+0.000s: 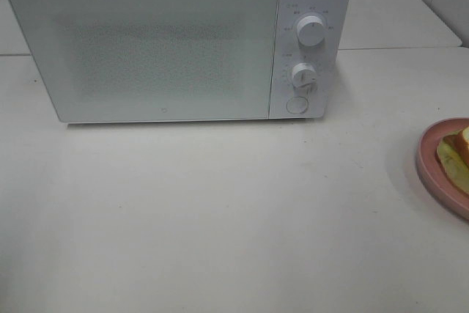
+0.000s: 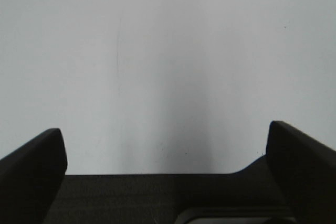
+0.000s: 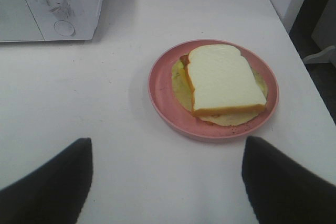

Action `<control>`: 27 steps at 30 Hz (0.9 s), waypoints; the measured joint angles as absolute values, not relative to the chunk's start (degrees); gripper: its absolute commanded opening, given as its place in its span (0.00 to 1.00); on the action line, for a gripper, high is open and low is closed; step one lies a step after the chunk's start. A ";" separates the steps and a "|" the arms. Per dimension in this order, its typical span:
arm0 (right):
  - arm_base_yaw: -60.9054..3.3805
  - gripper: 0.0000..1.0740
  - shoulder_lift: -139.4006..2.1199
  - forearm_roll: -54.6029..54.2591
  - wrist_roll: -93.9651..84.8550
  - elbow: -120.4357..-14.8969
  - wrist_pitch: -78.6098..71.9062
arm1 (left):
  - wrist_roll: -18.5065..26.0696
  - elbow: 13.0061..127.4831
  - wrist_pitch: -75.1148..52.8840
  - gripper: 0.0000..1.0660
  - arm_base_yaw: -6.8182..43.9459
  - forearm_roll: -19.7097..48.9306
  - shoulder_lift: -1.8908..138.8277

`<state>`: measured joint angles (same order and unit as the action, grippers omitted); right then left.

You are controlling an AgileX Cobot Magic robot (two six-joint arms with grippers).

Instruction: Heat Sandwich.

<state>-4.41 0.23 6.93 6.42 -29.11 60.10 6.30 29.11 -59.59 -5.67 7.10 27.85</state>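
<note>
While the microwave (image 1: 176, 42) stands with its door shut, nothing can go inside; entry as follows.

Item: sandwich (image 3: 223, 80), lying flat on the pink plate (image 3: 160, 90), on the table (image 1: 220, 210) to the right of the microwave and well apart from it.

Left claw (image 2: 167, 153): spread wide, holding nothing, only bare table beneath it.

Right claw (image 3: 167, 174): jaws well apart, empty, near the plate but not touching it.

Hazards, judged:
- Plate rim is low and sloped; a grip on the rim alone may slip or tip the plate, sliding the sandwich off.
- Bread looks soft; a direct pinch would likely crush it or shed filling.
- Plate sits toward the table's right edge; a sideways nudge may push it nearer the drop.
- Door shut; carrying before opening risks a collision with the front.

Open room: broad bare table in front of the microwave; door swing appears unobstructed.
</note>
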 measured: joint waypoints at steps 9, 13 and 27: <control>-4.41 0.70 0.23 6.93 6.42 -29.11 60.10 | 6.30 28.71 -59.59 0.92 -5.67 7.10 13.64; -4.41 0.70 0.23 6.93 6.42 -29.11 60.10 | 6.30 28.71 -59.64 0.92 -5.67 7.10 7.56; -4.41 0.70 0.23 6.93 6.42 -29.11 60.10 | 6.30 28.59 -59.70 0.92 -5.67 5.61 -0.17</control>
